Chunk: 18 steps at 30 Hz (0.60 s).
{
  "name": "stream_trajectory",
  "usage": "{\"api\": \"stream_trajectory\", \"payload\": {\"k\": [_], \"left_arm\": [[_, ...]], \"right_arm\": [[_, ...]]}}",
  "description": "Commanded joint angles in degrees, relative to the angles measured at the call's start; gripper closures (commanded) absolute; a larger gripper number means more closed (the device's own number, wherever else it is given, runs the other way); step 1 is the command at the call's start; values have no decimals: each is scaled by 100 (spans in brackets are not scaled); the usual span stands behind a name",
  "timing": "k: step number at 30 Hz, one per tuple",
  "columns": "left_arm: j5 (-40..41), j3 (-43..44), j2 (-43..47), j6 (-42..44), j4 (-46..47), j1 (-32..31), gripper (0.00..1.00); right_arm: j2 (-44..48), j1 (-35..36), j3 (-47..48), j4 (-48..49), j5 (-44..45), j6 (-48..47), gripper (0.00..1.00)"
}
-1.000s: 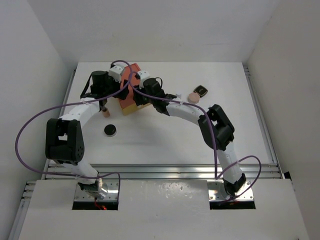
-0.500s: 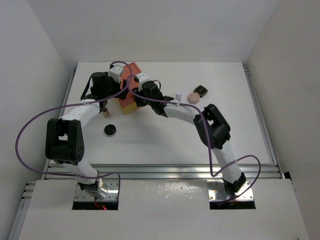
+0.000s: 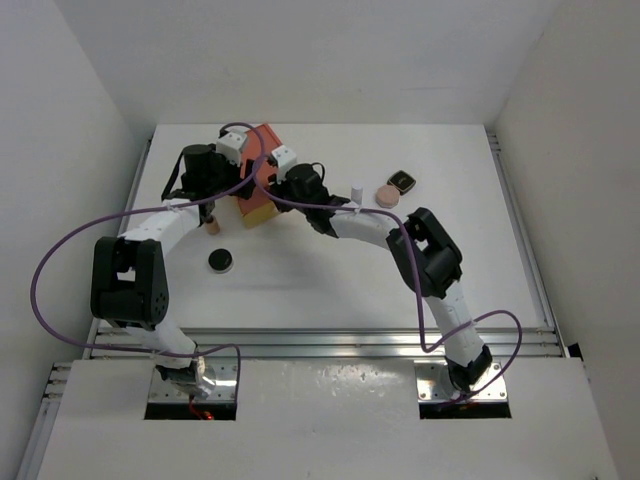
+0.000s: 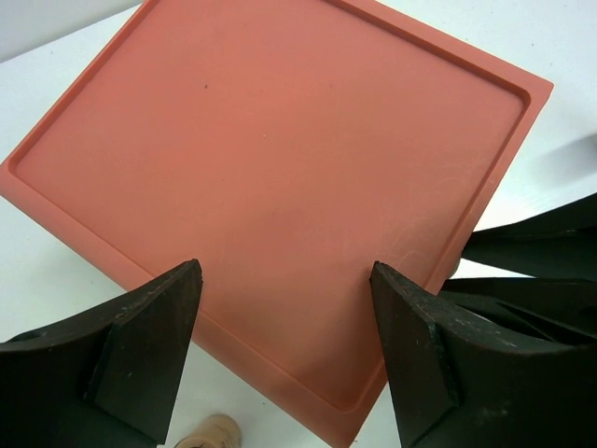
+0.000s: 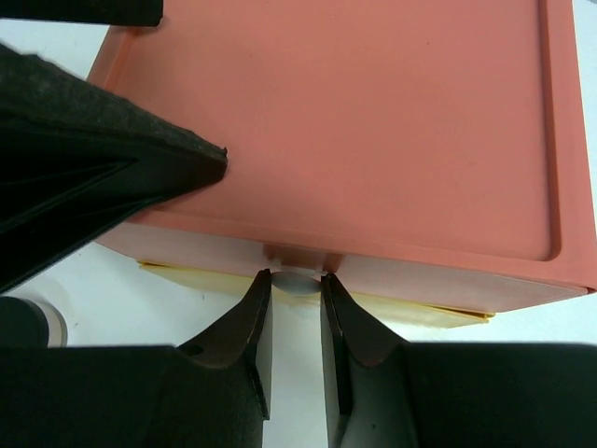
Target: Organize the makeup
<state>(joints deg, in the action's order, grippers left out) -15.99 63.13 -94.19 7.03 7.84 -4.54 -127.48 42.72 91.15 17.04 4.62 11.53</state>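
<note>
**Top external view.** The orange and yellow drawer box (image 3: 262, 170) stands far and left of centre on the white table (image 3: 330, 270). The left gripper (image 3: 243, 178) reaches it from the left, and the right gripper (image 3: 274, 200) from its near right side. 5 small cosmetics lie on the table, all outside the box:
- A white tube (image 3: 356, 188) stands upright to the right of the box.
- A peach-pink compact (image 3: 388, 195) lies just right of the tube.
- A black squarish compact (image 3: 402, 181) lies just beyond the peach-pink compact.
- A small tan cylinder (image 3: 212, 226) sits near the box's near left corner.
- A black disc (image 3: 221, 261) lies nearer still, well apart from the box.

**Left wrist view.** The left gripper (image 4: 284, 271) is spread wide, its 2 fingers over the near part of the box's flat orange top (image 4: 280, 140). It grasps nothing. Whether the tips touch the top cannot be told. The tan cylinder (image 4: 213, 434) shows at the bottom edge.

**Right wrist view.** The right gripper (image 5: 296, 278) is drawn almost closed. Its 2 fingertips pinch the small pale drawer knob (image 5: 297, 284) on the box's front (image 5: 373, 121), with yellow showing under the orange edge.
</note>
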Motion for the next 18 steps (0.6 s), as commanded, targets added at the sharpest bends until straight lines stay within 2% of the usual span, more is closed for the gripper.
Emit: {"api": "stream_trajectory", "payload": {"k": [1, 6, 8, 15, 18], "left_arm": [[61, -161, -3, 88, -388, -30, 21], [174, -108, -3, 141, -388, -30, 21], [175, -56, -3, 141, -388, -30, 21], [280, -3, -55, 246, -493, -30, 21], [280, 50, -108, 299, -494, -30, 20]], "right_arm": [[364, -27, -272, 379, -189, -159, 100], [935, -10, -800, 300, -427, -116, 100], [1312, 8, -1483, 239, -698, -81, 100], [2358, 105, -2602, -33, -1217, -256, 100], [2491, 131, -2892, -113, -1324, -353, 100]]}}
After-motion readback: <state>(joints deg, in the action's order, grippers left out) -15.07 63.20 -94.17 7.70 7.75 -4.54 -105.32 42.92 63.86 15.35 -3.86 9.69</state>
